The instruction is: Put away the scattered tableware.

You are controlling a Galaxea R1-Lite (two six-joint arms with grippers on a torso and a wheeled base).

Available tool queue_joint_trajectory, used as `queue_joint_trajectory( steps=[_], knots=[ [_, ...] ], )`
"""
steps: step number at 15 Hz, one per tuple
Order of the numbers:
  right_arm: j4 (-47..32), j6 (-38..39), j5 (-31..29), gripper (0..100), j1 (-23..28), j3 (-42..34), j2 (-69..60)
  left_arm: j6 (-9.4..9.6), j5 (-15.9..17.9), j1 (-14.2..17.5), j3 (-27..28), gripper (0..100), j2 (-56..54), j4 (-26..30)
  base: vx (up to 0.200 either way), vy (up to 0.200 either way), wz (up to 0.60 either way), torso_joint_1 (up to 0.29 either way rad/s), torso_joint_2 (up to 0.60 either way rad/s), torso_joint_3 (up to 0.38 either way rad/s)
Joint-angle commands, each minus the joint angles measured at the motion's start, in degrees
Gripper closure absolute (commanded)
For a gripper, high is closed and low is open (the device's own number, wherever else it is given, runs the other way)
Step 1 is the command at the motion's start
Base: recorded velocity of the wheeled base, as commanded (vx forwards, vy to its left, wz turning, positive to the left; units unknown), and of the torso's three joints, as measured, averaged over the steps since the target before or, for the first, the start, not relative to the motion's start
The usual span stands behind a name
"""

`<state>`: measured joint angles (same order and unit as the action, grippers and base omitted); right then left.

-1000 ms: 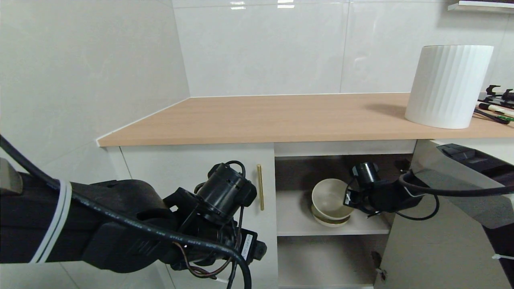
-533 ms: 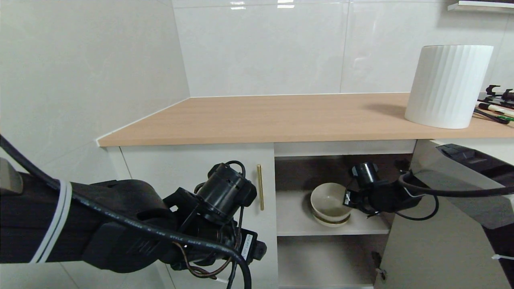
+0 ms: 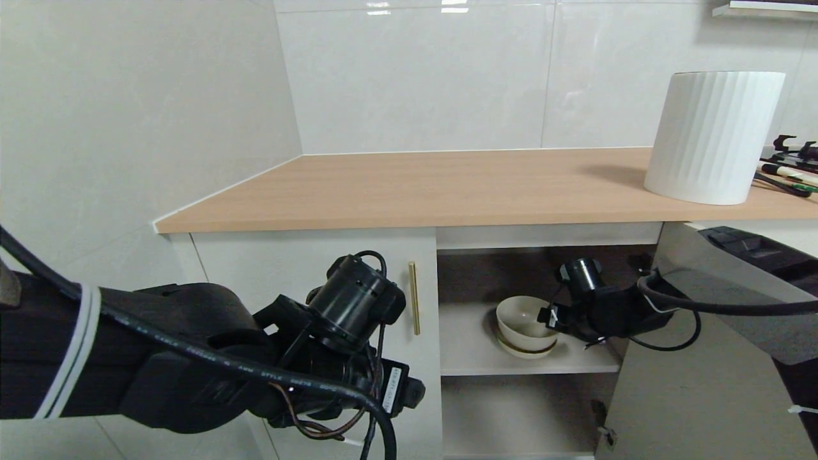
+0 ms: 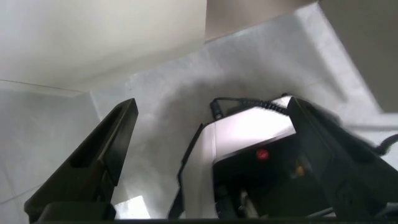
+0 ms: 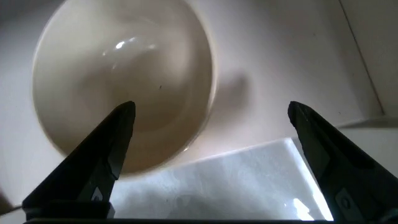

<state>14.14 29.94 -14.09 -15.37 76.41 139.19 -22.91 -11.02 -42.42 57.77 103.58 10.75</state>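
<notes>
1. Since 1.0 s ago, the bowl (image 3: 525,322) is no longer tilting above the stack. It is now sitting level on the lower dish (image 3: 525,350), and the right gripper (image 3: 547,314) is still at the bowl's right rim.
2. Surface: the counter (image 3: 434,185) is running wall to wall under pale tiles (image 3: 415,76). A white ribbed canister (image 3: 716,137) is standing at its right end, with pens (image 3: 789,169) lying just beyond it.
3. Below the counter, the cabinet's right door (image 3: 671,396) is hanging open. The left door is shut, and a brass handle (image 3: 414,298) is running vertically along its edge.
4. The bowl is resting on the upper shelf (image 3: 473,351) inside the open compartment, nested in the lower dish.
5. Orientation: the bowl's (image 5: 124,81) mouth is facing up. It is round in outline and its axis is standing vertical.
6. The right gripper (image 5: 211,109) is hovering just beside the bowl's right rim. Its fingers are spreading wide and pinching nothing. Contact with the rim cannot be told.
7. The left gripper (image 4: 211,102) is hanging low in front of the shut door, with its fingers spread apart and nothing between them.
</notes>
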Motion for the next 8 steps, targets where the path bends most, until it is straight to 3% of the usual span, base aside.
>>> queue_joint_trajectory(
  steps=[1, 4, 6, 8],
  knots=[
    [-1.0, 0.0, 0.6, 0, -1.0, -2.7, -5.0, -0.65, 0.1, 1.0, 0.4, 0, -3.5, 0.0, 0.0, 0.0, 0.0, 0.0, 0.0, 0.0],
    [-7.6, -0.8, 5.7, 0, -3.9, -8.6, -16.2, -0.65, 0.9, 5.0, 0.1, 0, -12.1, -1.8, 0.0, 0.0, 0.0, 0.0, 0.0, 0.0],
    [-15.5, -0.8, 7.6, 0, -5.9, -9.1, -23.6, -0.65, 1.6, 5.5, -2.8, 0, -18.9, -2.3, 0.0, 0.0, 0.0, 0.0, 0.0, 0.0],
    [-20.3, -1.1, 7.7, 0, -8.4, -9.6, -30.4, -0.65, 5.7, 5.5, -6.3, 0, -26.3, -2.4, 0.0, 0.0, 0.0, 0.0, 0.0, 0.0]
  ],
)
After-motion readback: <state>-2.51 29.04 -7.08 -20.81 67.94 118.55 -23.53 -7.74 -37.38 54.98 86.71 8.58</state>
